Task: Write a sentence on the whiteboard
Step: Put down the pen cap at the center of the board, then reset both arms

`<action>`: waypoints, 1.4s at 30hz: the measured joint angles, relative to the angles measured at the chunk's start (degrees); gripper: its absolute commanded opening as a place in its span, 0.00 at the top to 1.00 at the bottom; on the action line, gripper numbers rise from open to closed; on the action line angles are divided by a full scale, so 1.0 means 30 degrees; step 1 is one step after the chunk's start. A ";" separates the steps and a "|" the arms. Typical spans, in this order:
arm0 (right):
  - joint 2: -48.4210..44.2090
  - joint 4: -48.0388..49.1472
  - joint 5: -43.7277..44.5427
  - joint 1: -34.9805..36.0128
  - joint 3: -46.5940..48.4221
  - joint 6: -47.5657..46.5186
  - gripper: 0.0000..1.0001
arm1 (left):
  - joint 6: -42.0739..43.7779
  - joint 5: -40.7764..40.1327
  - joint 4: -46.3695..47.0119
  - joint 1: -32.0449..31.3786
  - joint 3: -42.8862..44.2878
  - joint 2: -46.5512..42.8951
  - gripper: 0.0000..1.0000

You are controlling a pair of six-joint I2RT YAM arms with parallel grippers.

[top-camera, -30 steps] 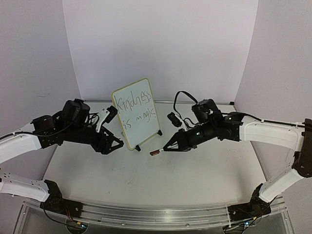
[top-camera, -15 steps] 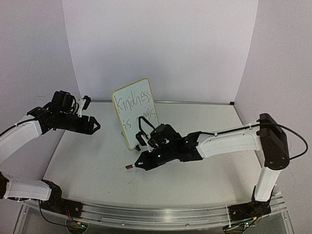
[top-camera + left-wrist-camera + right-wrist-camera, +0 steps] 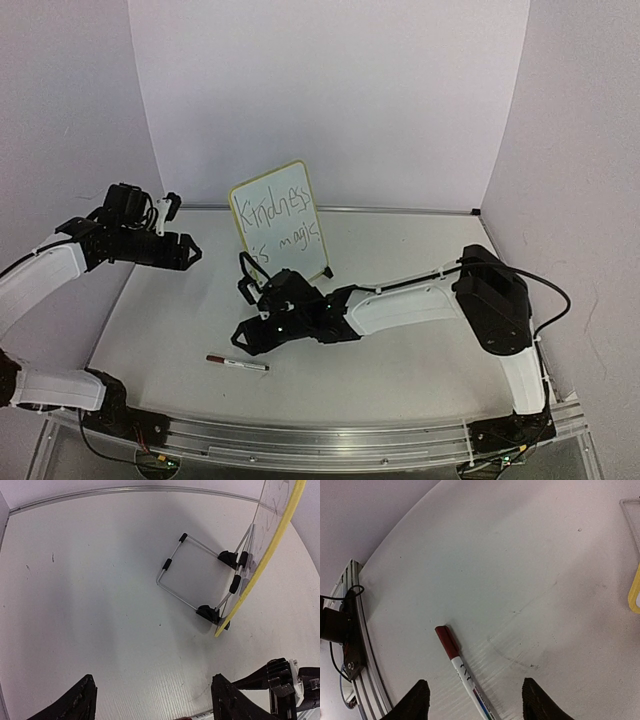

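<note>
From above, the whiteboard [image 3: 280, 232] stands propped, the sentence [image 3: 283, 222] complete. The marker [image 3: 238, 362] lies before the whiteboard under the right gripper [image 3: 243, 338], probably laid aside because the writing looks done. Left wrist: the left gripper [image 3: 152, 700] is wide and empty, beside the whiteboard's wire stand [image 3: 185, 580]. Right wrist: fingers [image 3: 415, 700] spread, holding nothing.
</note>
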 measured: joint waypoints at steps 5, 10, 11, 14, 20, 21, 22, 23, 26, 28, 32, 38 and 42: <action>-0.0333 -0.0616 0.1855 -0.0171 -0.0333 -0.0904 0.05 | -0.0164 0.0487 0.0124 0.1043 0.0002 0.0463 0.20; -0.3074 -0.1362 0.2997 -0.1069 -0.3214 -0.1173 0.02 | -0.0514 0.0927 0.0213 0.2458 0.0000 0.0871 0.17; -0.3806 -0.1500 0.3135 -0.1455 -0.3838 -0.1186 0.02 | -0.0564 0.0945 0.0248 0.2794 0.0000 0.0951 0.17; -0.5996 -0.1677 0.3174 -0.3081 -0.5706 -0.1173 0.02 | -0.0719 0.0965 0.0315 0.3810 0.0000 0.1059 0.15; -0.9168 -0.2400 0.2749 -0.8163 -0.8590 -0.1536 0.02 | -0.0936 0.0248 0.0504 0.5115 -0.0025 0.0948 0.11; -0.9509 -0.2592 0.2612 -0.9078 -0.8894 -0.1696 0.02 | -0.0870 -0.0005 0.0558 0.5139 -0.0043 0.0838 0.11; -0.9881 -0.2818 0.2341 -1.0064 -0.9245 -0.1916 0.02 | -0.0765 -0.0296 0.0605 0.5139 -0.0063 0.0692 0.11; -1.0224 -0.3062 0.2182 -1.0927 -0.9516 -0.2110 0.02 | -0.0620 -0.0637 0.0634 0.5139 -0.0116 0.0469 0.11; -1.1464 -0.3700 0.1695 -1.3623 -1.0249 -0.2731 0.02 | -0.0327 -0.1493 0.0736 0.5139 -0.0342 -0.0255 0.10; -1.2506 -0.4030 0.1420 -1.5313 -1.0685 -0.3107 0.02 | -0.0122 -0.2112 0.0803 0.5139 -0.0454 -0.0749 0.09; -1.5318 -0.4156 0.1650 -1.7521 -1.1769 -0.3881 0.02 | 0.0144 -0.2836 0.1193 0.5139 -0.0778 -0.1649 0.09; -2.1351 -0.2373 0.2748 -1.7784 -1.5087 -0.5043 0.02 | 0.0557 -0.3123 0.1580 0.5139 -0.1213 -0.2341 0.06; -2.4043 -0.1266 0.3629 -1.7784 -1.6863 -0.5525 0.02 | 0.0635 -0.3098 0.1783 0.5139 -0.1556 -0.2766 0.05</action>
